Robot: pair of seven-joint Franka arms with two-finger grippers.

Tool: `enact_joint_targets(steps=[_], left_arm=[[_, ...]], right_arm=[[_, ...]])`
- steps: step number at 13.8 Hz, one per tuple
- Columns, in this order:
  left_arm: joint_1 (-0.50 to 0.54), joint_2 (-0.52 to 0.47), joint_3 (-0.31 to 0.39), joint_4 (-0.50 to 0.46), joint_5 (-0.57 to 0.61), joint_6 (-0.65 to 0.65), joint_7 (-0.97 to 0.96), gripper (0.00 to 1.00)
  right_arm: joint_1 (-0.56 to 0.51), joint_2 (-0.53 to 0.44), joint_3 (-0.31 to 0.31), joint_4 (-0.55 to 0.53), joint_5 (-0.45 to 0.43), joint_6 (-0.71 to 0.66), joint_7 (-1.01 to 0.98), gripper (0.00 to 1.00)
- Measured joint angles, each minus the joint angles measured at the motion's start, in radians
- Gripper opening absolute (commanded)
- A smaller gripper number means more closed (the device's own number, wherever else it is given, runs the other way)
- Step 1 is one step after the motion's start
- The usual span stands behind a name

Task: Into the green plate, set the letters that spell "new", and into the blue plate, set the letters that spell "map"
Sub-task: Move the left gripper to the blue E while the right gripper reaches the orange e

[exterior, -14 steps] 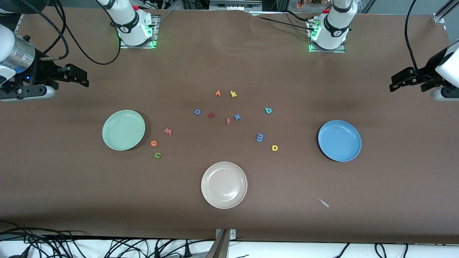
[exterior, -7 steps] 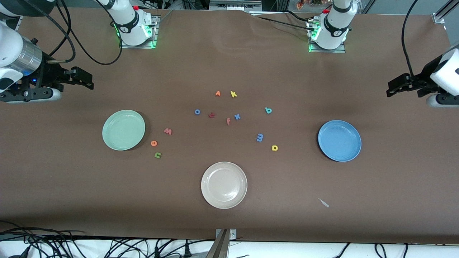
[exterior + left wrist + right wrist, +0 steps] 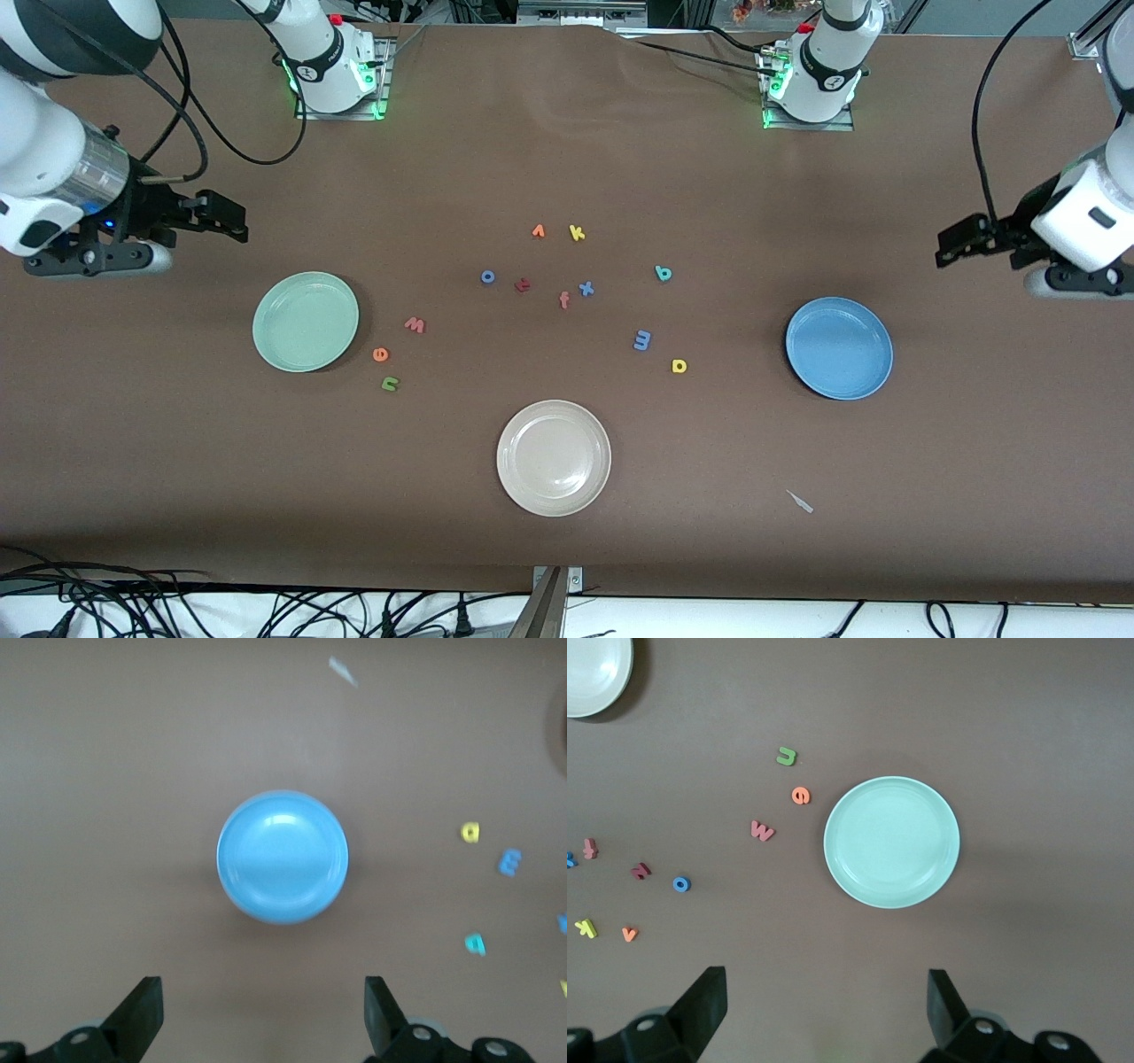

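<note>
I see the round pale mint-green plastic plate (image 3: 306, 321) sitting empty toward the right arm's end of the brown table (image 3: 567, 532), and the round medium-blue plastic plate (image 3: 839, 347), also empty, toward the left arm's end. Beside the green plate lie three small foam letters in a loose curve: the pinkish-red w (image 3: 415, 325), then the orange e (image 3: 380, 354), then the green n (image 3: 390, 383) nearest the front camera. None of them touches the plate. The blue foam m (image 3: 642, 339) and the yellow foam p (image 3: 679, 365) lie between the table's middle and the blue plate, and the teal bowl-and-stem letter (image 3: 663, 273) lies farther from the camera than both. A round beige plate (image 3: 554, 457) sits nearest the camera, between the two coloured plates. In the middle of the table I count the other foam letters: a blue o (image 3: 487, 276), a dark red letter (image 3: 523, 284), a salmon f (image 3: 563, 300), a blue x (image 3: 586, 288), an orange v-shaped letter (image 3: 538, 231) and a yellow k (image 3: 577, 233). The right gripper (image 3: 232, 217) hangs over bare table near the green plate, its fingers spread wide and holding nothing. The left gripper (image 3: 952, 244) hangs over bare table near the blue plate, likewise spread wide and empty. A small pale scrap (image 3: 800, 501) lies on the table nearer the camera than the blue plate.
</note>
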Motion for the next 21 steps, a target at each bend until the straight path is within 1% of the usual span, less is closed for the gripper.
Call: enact_joint_targets(steps=[2, 5, 7, 9, 11, 15, 17, 19, 21], left_arm=[[0.0, 0.054, 0.0, 0.001, 0.0, 0.04, 0.0, 1.0], [-0.009, 0.143, -0.004, -0.002, 0.0, 0.046, -0.006, 1.0], [-0.052, 0.204, -0.01, -0.001, -0.001, 0.076, -0.032, 1.0], [-0.116, 0.261, -0.018, -0.001, -0.034, 0.138, -0.083, 1.0], [-0.188, 0.324, -0.024, -0.001, -0.073, 0.218, -0.128, 1.0], [-0.328, 0.439, -0.028, -0.001, -0.079, 0.369, -0.151, 1.0], [-0.377, 0.486, -0.028, -0.001, -0.079, 0.419, -0.154, 1.0], [-0.419, 0.524, -0.028, 0.0, -0.079, 0.457, -0.155, 1.0], [-0.451, 0.546, -0.028, 0.001, -0.079, 0.479, -0.161, 1.0]], right_arm=[[0.013, 0.027, 0.001, -0.001, 0.001, 0.018, 0.007, 1.0], [0.048, 0.059, 0.002, -0.002, 0.008, 0.038, 0.067, 1.0], [0.074, 0.074, 0.003, -0.004, 0.008, 0.063, 0.091, 1.0], [0.086, 0.086, 0.004, -0.018, 0.008, 0.102, 0.098, 1.0], [0.091, 0.09, 0.011, -0.08, 0.009, 0.203, 0.118, 1.0], [0.095, 0.095, 0.042, -0.293, 0.009, 0.478, 0.143, 1.0], [0.097, 0.095, 0.052, -0.374, 0.009, 0.587, 0.146, 1.0], [0.098, 0.103, 0.054, -0.436, 0.009, 0.694, 0.147, 1.0], [0.098, 0.134, 0.054, -0.464, 0.008, 0.765, 0.147, 1.0]])
